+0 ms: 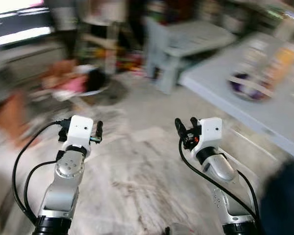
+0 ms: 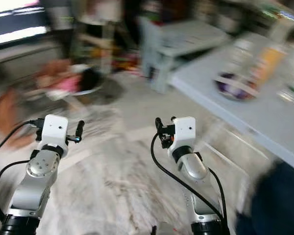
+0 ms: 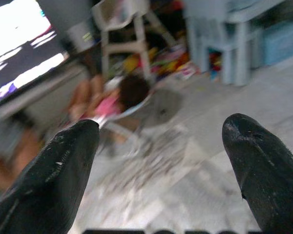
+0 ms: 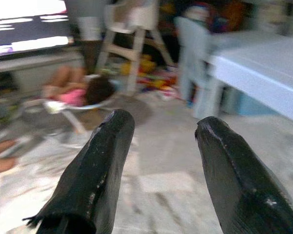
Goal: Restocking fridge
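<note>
Looking for the fridge: can't make one out anywhere, so the task's own thing can't be placed from these pics; nearest likely stock is on the pale blue-grey tabletop (image 1: 264, 112) ahead and to the robot's right, where a blurred purple-and-white bowl-like item (image 1: 246, 87) and a blurred tall orange-and-white container (image 1: 279, 61) sit close together w/ other shapes too smeared to name. That's the relation that matters, in my view: table lies off to the right, so right gripper (image 1: 184, 125) is the nearer one, left gripper (image 1: 99, 128) is well apart from it w/ bare marbled grey-white floor (image 1: 137, 171) between and beneath both. Both arms are raised in front, fingers pointing fwd, nothing held. Left wrist view has the left gripper's black fingers (image 3: 58, 170) spread wide, empty; right wrist view has the right gripper's black fingers (image 4: 95, 175) parted a bit less, also empty. Head views are heavily motion-blurred, so prob. walking or turning; can't judge the containers' long axes beyond the orange one looking upright. Wrist views add what head views smear: a white high chair (image 3: 122, 24), bright toys on the floor behind it, a lit screen (image 4: 24, 24) at the far wall, and a person in pink (image 4: 73, 92) lying low in a bouncer-type seat on the floor. Head views alone give the items on the table. Any approach should, I'd say, swing right and keep well clear of that person.
</note>
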Robot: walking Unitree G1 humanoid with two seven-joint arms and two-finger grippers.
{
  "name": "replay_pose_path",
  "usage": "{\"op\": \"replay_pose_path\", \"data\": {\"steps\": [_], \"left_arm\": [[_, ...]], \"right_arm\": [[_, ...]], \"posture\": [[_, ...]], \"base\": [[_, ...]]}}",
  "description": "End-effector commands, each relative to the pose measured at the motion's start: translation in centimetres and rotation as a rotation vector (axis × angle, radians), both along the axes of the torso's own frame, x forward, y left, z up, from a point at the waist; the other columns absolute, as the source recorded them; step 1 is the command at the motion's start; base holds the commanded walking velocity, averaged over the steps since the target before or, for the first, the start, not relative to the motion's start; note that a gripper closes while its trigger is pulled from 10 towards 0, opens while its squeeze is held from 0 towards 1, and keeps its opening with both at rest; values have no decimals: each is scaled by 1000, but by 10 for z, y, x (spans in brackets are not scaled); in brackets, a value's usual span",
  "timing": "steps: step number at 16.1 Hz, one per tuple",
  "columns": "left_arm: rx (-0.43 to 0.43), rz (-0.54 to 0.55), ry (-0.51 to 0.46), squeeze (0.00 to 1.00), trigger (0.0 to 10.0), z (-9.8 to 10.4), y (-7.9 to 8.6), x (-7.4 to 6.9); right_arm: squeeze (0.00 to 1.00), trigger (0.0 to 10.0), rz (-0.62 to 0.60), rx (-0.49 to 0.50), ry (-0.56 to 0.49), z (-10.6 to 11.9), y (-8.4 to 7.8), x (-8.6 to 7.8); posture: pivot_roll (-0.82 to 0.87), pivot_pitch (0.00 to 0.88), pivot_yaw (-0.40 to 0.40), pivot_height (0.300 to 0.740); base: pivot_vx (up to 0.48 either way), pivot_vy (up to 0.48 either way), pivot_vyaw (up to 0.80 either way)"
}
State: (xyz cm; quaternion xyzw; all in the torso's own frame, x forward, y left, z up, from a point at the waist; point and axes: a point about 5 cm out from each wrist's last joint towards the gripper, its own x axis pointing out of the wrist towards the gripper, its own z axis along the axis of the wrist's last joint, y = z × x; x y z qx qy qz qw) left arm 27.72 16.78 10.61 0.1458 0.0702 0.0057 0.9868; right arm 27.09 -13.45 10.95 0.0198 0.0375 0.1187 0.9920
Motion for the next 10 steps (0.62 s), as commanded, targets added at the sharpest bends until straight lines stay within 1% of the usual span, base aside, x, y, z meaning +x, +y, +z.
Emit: {"op": "replay_pose_path", "data": {"steps": [1,5,6,7,8,9,10], "left_arm": [[-6,-36,-23,0,10000,4,-11,3],[3,-67,-41,0,10000,5,-14,4],[-15,-78,-52,0,10000,8,-16,5],[-48,-110,-77,0,10000,11,-21,5],[-62,-135,-97,0,10000,14,-24,5],[-79,-144,-119,0,10000,15,-25,4],[-71,-125,-145,0,10000,15,-20,2]], "right_arm": [[0,10000,-32,-6,-13,4,-7,1],[0,10000,-53,13,-6,4,-8,1],[0,10000,-56,14,-7,4,-8,1],[0,10000,-63,16,-10,4,-8,1],[0,10000,-68,18,-14,5,-8,1],[0,10000,-81,27,-28,6,-10,0],[0,10000,-109,39,-64,11,-13,-3]], "posture": [[26,35,2,740],[28,36,7,740],[29,36,8,740],[30,35,11,740],[30,34,12,740],[31,31,14,740],[39,31,18,740]], "base": [[266,401,-800],[273,396,-800],[285,386,-800],[285,386,-800],[289,382,-800],[285,386,-800],[289,382,-800]]}}
